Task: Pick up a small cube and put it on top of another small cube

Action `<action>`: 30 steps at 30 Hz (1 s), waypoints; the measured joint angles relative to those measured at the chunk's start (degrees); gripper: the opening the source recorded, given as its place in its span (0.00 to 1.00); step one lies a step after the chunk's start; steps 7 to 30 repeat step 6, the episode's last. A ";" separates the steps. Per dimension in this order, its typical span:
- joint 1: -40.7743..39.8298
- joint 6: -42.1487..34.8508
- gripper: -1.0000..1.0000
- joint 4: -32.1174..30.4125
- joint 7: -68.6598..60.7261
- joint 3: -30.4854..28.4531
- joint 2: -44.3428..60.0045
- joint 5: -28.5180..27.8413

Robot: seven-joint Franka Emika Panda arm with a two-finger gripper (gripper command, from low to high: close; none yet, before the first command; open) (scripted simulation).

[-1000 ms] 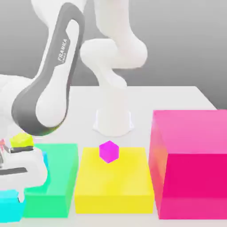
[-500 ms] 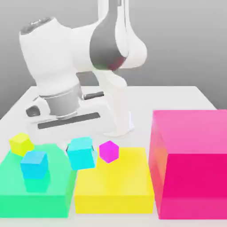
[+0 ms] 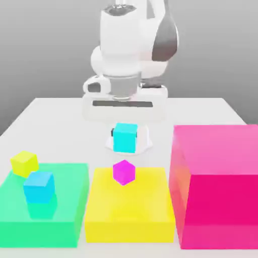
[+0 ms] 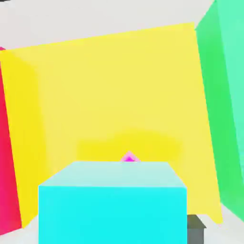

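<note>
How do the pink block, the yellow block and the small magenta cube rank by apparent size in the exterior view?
1. pink block, largest.
2. yellow block, flatter; it sits beside the pink one at similar nearness.
3. small magenta cube, smallest, resting on the yellow block.

Three big blocks sit in a row on the white desk (image 3: 60, 116). The flat green block (image 3: 45, 221) is on the exterior view's left, the flat yellow block (image 3: 130, 214) is in the middle, and the tall pink block (image 3: 216, 186) is on the right. A small magenta cube (image 3: 123, 172) sits on the yellow block. A small cyan cube (image 3: 39, 187) sits on the green block, with a small yellow cube (image 3: 24, 164) just behind it. Another small cyan cube (image 3: 125, 137) hangs in the claw (image 3: 124, 132), up in the air right above the magenta cube.
</note>
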 joint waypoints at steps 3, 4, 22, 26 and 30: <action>-0.21 7.24 0.00 -1.55 0.13 0.38 5.76 -0.05; -0.27 9.33 1.00 -1.96 0.14 0.48 7.45 -0.04; -0.27 9.33 1.00 -1.96 0.14 0.48 7.45 -0.04; -0.27 9.33 1.00 -1.96 0.14 0.48 7.45 -0.04; -0.27 9.33 1.00 -1.96 0.14 0.48 7.45 -0.04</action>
